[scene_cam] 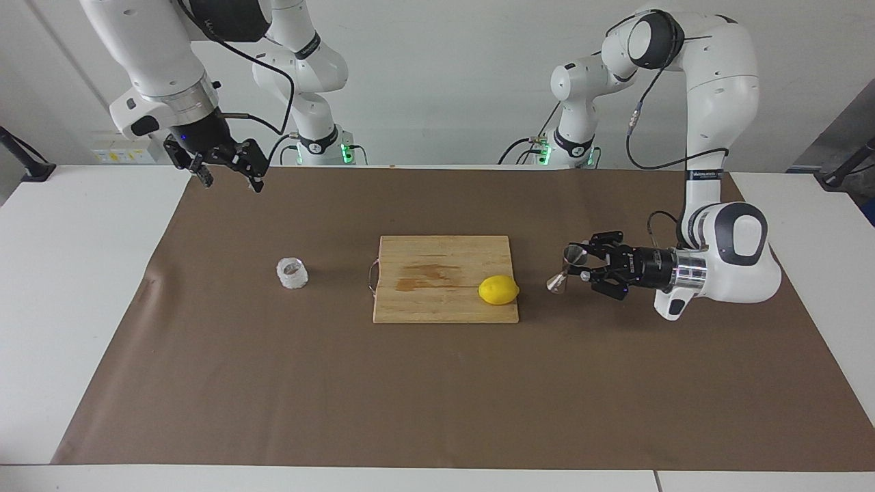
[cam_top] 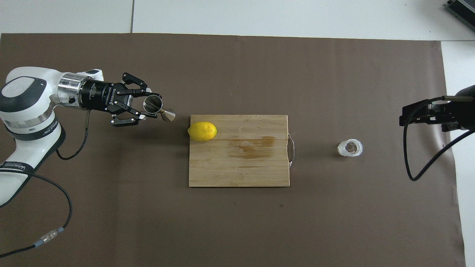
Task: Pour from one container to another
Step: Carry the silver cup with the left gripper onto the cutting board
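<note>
1. Across the brown table cover (scene_cam: pixel 437 396), we see a wooden cutting board (scene_cam: pixel 437 294) at the middle, with a lemon (scene_cam: pixel 498 290) on its corner toward the left arm's end.
2. Our right gripper (scene_cam: pixel 229 176), fingers spread wide and empty, waits raised toward its own end of the table.
3. Our left gripper (scene_cam: pixel 586 266) lies level, clamped on the steel jigger (scene_cam: pixel 567 268), off the cover beside the lemon.
4. The textured glass cup (scene_cam: pixel 292 272) stands alone, well apart past the board; we judge the right arm nearer to it.
5. What either vessel holds we cannot make out.
</note>
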Robot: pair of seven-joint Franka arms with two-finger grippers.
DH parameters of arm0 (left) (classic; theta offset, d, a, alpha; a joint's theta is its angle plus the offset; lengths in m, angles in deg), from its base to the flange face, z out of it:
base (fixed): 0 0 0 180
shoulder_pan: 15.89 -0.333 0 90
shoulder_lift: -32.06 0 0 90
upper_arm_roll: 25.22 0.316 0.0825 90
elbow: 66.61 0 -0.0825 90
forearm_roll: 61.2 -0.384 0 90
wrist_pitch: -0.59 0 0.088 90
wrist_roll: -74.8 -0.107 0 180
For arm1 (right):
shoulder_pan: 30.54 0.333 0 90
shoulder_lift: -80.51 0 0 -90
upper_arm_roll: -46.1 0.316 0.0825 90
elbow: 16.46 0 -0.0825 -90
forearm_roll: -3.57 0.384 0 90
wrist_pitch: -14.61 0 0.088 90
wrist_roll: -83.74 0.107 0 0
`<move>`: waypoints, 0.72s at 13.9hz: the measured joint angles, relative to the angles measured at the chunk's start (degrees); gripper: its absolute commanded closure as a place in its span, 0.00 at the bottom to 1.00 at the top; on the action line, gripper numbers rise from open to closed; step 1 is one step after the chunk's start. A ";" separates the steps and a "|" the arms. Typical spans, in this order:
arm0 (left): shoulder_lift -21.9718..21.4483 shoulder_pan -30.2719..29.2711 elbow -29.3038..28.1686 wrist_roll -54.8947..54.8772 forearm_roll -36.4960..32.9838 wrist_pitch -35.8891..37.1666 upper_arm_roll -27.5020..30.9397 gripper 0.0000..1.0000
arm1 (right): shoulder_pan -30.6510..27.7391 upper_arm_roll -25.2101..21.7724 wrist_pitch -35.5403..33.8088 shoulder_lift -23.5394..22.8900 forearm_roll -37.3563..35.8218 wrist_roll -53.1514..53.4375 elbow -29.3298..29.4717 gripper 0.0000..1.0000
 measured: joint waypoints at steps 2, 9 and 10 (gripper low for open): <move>-1.63 4.07 -2.28 0.00 2.94 -4.03 -0.01 1.00 | 0.00 0.00 0.00 0.00 0.00 0.00 0.00 0.00; -3.55 18.24 -8.75 -2.67 15.92 -18.41 0.05 1.00 | 0.00 0.00 0.00 0.00 0.00 0.00 0.00 0.00; -3.78 19.76 -9.66 -3.44 18.05 -20.31 0.07 1.00 | 0.00 0.00 0.00 0.00 0.00 0.00 0.00 0.00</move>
